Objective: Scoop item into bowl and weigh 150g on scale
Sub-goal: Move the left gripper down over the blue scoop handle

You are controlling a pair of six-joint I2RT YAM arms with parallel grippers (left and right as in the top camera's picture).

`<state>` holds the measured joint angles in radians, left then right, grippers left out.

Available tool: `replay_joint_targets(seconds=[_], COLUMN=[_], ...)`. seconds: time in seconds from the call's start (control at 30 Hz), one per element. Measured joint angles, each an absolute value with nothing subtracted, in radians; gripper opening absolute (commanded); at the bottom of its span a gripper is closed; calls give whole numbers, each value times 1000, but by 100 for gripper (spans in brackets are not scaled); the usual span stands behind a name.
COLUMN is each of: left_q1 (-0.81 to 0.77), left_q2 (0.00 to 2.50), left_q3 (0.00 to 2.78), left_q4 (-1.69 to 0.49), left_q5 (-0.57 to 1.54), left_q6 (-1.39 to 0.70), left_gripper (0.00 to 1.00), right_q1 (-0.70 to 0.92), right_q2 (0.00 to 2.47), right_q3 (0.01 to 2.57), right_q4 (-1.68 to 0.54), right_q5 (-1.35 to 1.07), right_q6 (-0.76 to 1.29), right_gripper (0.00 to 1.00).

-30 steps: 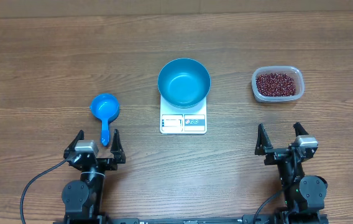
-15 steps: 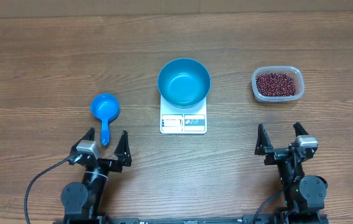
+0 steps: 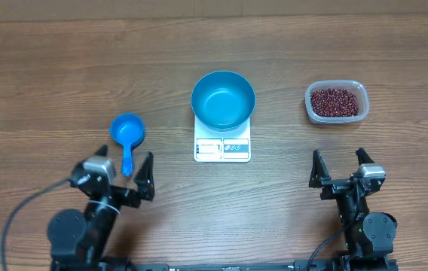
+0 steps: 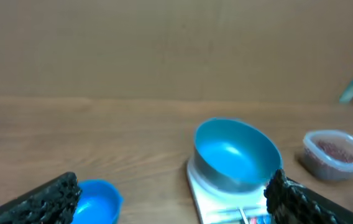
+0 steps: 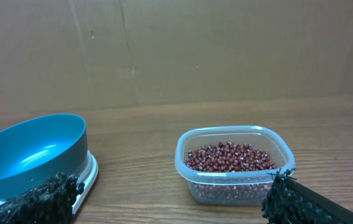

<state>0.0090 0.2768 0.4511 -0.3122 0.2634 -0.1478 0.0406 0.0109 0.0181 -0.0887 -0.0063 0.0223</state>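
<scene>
The teal-blue bowl [image 3: 223, 99] stands empty on the white scale [image 3: 222, 147] at the table's middle. The dark red beans [image 3: 336, 101] fill a clear tub at the right. My left gripper [image 3: 121, 177] is open near the front left, its fingers high above the table, not around the blue scoop's handle [image 3: 127, 159]. In the left wrist view the open gripper [image 4: 170, 199] frames the scoop's cup [image 4: 96, 202], the bowl [image 4: 235, 152] and the scale [image 4: 217, 208]. My right gripper [image 3: 339, 162] is open and empty, short of the beans [image 5: 229, 157].
The clear plastic tub [image 3: 356, 89] sits at the right, about level with the bowl. The blue scoop [image 3: 127, 130] lies left of the scale, handle pointing toward the front edge. A cardboard wall [image 5: 226, 50] backs the table.
The left arm's base has swung left and its gripper now angles toward the right, still open and high above the table. The right arm has not moved.
</scene>
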Motion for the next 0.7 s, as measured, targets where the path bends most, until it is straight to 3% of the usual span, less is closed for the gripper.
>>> replay_joint_targets(seconds=[0.33, 0.53, 0.7], left_q1=[9, 9, 9], left_q2=[729, 887, 952], left_q3=[1045, 1321, 1374], left_q4=[-899, -1001, -1067], left_q5=[41, -50, -36], left_q6=[-126, -99, -93], left_gripper=[100, 99, 99], right_q1=[41, 41, 41], right_q2=[11, 11, 11], right_q3=[18, 18, 18], right_q4=[-90, -89, -89], right_q5=[-1, 0, 0], right_q6=[23, 23, 23], right_gripper=[100, 100, 100])
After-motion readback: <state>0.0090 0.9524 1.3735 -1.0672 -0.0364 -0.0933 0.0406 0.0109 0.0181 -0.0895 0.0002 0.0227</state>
